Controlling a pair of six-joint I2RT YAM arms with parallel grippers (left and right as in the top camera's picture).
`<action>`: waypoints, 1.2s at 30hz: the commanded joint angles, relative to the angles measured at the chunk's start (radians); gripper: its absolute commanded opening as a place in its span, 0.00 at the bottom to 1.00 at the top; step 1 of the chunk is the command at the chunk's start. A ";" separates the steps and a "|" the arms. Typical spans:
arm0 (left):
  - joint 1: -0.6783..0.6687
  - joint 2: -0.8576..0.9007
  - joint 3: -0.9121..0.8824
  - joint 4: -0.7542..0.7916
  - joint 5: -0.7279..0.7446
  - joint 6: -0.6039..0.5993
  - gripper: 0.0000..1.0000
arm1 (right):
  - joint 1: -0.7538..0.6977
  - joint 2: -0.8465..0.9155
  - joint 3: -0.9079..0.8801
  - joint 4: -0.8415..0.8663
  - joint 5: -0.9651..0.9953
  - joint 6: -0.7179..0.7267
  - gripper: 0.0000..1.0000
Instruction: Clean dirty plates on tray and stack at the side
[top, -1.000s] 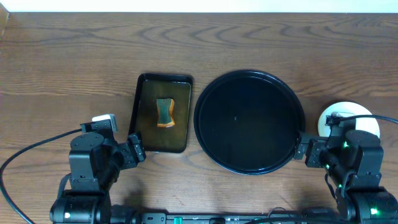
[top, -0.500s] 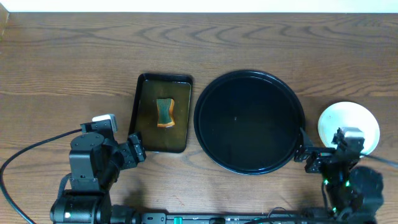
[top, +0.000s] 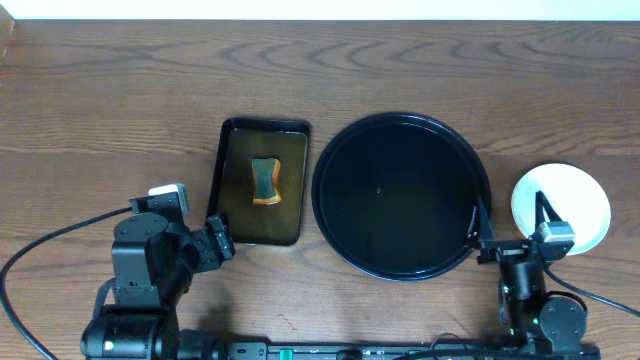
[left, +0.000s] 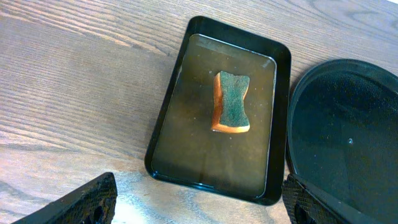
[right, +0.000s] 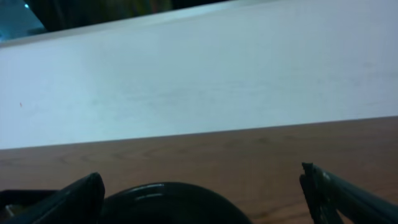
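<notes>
Small round pale plates (top: 575, 200) sit on the brown wood tabletop (top: 100, 100), just right of the big glossy black round tray (top: 400, 195). The tray's bare, so this looks basically done (can't count the stack from above). Right gripper (right: 199, 186) just turned, spread wide, empty, tilted up. Left gripper (left: 199, 208) hasn't budged, open too.

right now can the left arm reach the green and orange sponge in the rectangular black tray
Probably yes: the left pincer is open by the near edge of the rectangular black tray, and the green and orange sponge lies uncovered inside, nothing between them.
</notes>
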 joint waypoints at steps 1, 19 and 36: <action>-0.002 -0.002 -0.005 0.001 -0.012 0.020 0.86 | 0.007 -0.012 -0.069 0.066 0.010 0.000 0.99; -0.002 -0.002 -0.005 0.001 -0.012 0.020 0.86 | 0.025 -0.011 -0.066 -0.136 0.006 -0.092 0.99; -0.002 -0.002 -0.005 0.001 -0.012 0.020 0.86 | 0.025 -0.011 -0.066 -0.136 0.006 -0.092 0.99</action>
